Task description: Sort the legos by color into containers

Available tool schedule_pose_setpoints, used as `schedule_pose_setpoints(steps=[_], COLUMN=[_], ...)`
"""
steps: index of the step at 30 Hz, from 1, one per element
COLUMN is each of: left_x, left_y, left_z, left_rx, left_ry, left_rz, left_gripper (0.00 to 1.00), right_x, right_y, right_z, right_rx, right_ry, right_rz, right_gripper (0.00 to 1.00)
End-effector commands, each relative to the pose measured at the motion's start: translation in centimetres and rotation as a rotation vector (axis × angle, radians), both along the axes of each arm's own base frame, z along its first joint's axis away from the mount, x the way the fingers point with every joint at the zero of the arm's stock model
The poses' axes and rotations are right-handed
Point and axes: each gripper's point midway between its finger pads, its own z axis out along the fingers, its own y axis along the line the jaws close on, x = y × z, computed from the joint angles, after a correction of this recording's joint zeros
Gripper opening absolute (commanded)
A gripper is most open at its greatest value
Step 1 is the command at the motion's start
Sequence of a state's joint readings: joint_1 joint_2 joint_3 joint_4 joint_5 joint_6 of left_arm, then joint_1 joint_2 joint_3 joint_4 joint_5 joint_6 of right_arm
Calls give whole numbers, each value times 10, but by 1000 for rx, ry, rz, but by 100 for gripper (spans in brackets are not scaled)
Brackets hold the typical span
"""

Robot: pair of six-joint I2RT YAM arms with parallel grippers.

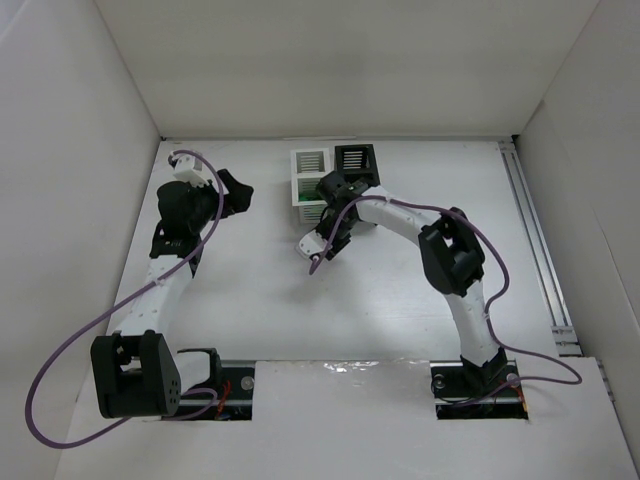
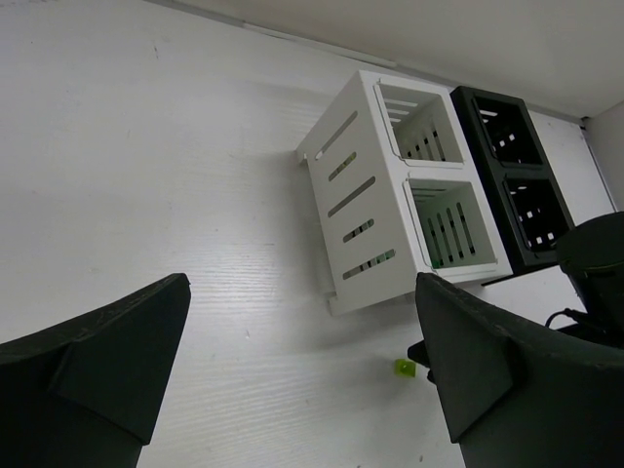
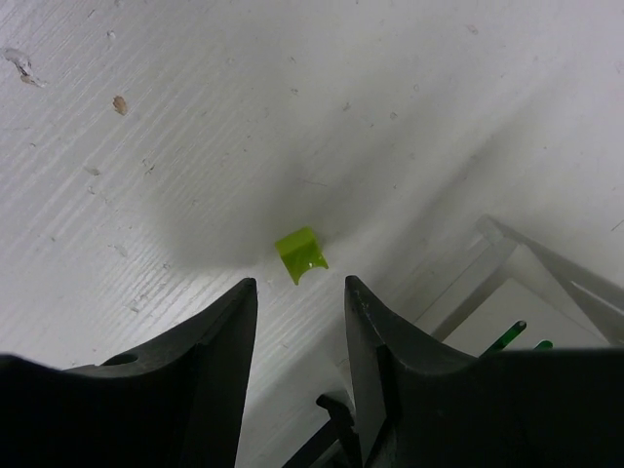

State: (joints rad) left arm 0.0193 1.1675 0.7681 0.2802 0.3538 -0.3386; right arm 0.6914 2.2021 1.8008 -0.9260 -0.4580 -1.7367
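I have the right gripper (image 3: 300, 288) open, its tips just short of the green lego (image 3: 301, 254) lying on the bench (image 3: 146, 146), the white edge of the containers (image 3: 546, 268) close on its right and open bench to its left; the left gripper (image 2: 302, 292) is open too, well apart.

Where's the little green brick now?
In the right wrist view, the green brick lies on the table just beyond the open right gripper, beside the white bins.

My right gripper (image 3: 299, 286) has bare table (image 3: 195, 117) across the frame's upper left. Only the green lego (image 3: 300, 255) sits ahead of its parted jaws, and the containers (image 3: 546, 261) crowd the lower right (tight there).
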Motion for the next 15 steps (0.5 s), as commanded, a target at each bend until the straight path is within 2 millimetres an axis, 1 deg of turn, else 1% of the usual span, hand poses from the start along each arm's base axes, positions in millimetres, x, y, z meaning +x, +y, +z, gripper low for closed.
schedule_pose_setpoints(steps=[1, 3, 4, 6, 7, 12, 13, 14, 15], left_x=[-1, -1, -1, -1, 0, 0, -1, -1, -1], left_y=[4, 4, 7, 7, 11, 14, 13, 13, 13], left_z=[17, 17, 17, 17, 17, 17, 18, 18, 18], left_rx=[4, 4, 4, 4, 4, 2, -6, -6, -6], left_ry=[-62, -62, -62, -62, -62, -62, -60, -60, -60], left_rz=[17, 17, 26, 26, 35, 37, 39, 39, 39], left_gripper=[100, 100, 100, 100, 100, 100, 100, 100, 100], right_x=[2, -1, 2, 2, 1, 3, 1, 2, 3], right_y=[14, 17, 17, 18, 17, 19, 17, 19, 17], right_z=[4, 4, 2, 2, 2, -3, -4, -1, -5], right_rx=[27, 27, 20, 21, 17, 11, 3, 9, -2], right_ry=[-44, -44, -53, -59, -58, -59, -50, -57, -60], right_rz=[79, 88, 94, 104, 116, 143, 144, 143, 151], right_gripper=[46, 45, 45, 45, 44, 44, 44, 44, 44])
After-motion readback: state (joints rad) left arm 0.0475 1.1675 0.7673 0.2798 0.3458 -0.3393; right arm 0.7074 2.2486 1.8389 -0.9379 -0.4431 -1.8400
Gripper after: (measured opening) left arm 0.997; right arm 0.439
